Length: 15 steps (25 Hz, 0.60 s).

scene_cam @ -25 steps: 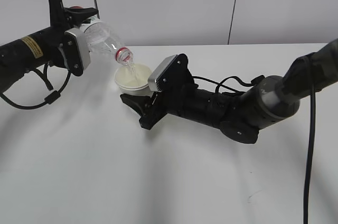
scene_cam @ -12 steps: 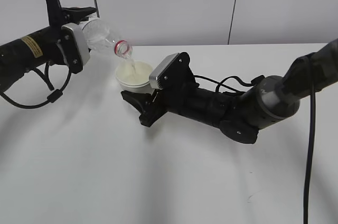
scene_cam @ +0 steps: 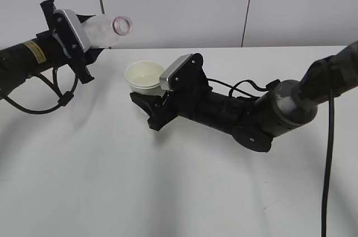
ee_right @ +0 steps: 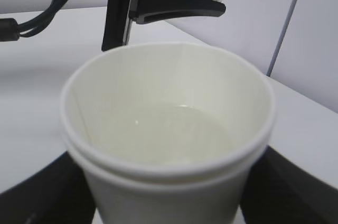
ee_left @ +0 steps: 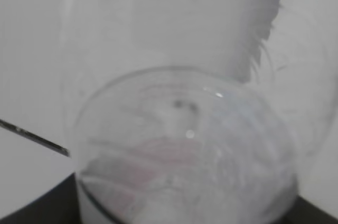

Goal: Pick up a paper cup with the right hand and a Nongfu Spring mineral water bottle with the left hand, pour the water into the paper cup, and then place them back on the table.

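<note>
Paper cup, holding water, clamped upright in the right hand just above the table. Nongfu Spring mineral water bottle, gripped by the closed left hand, lies near-horizontal, mouth raised, up and left of the cup, apart.

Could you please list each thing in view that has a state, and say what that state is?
Bottle: uncapped, held off the table, mouth tipped up, not pouring.
Cup: upright, held off the table, water in the bottom.
Left gripper: shut on the bottle.
Right gripper: shut on the cup.
</note>
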Motion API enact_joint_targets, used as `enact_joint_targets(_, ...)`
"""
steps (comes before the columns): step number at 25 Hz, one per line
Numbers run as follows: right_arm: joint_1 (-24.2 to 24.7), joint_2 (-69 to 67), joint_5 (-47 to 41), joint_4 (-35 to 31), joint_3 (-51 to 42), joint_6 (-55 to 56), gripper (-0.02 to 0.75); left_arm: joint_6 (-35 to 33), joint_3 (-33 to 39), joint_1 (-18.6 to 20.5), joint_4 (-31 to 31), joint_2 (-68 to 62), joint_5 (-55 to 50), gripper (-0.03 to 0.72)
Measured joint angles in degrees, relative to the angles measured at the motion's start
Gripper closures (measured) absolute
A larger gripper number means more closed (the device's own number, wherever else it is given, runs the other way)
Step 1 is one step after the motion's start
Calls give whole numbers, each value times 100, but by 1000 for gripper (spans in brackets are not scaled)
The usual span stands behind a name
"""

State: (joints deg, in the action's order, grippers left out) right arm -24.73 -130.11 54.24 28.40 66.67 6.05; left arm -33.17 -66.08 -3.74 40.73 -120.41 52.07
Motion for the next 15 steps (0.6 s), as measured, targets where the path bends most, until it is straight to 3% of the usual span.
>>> enact_joint_targets(10,108,0,34,-638,48,0,216,3163,0,0,-33,-46,-360,298)
enact_joint_targets(15,455,0,44,-708,48,0,216,4036,-5,0,-45,-296,-392,298)
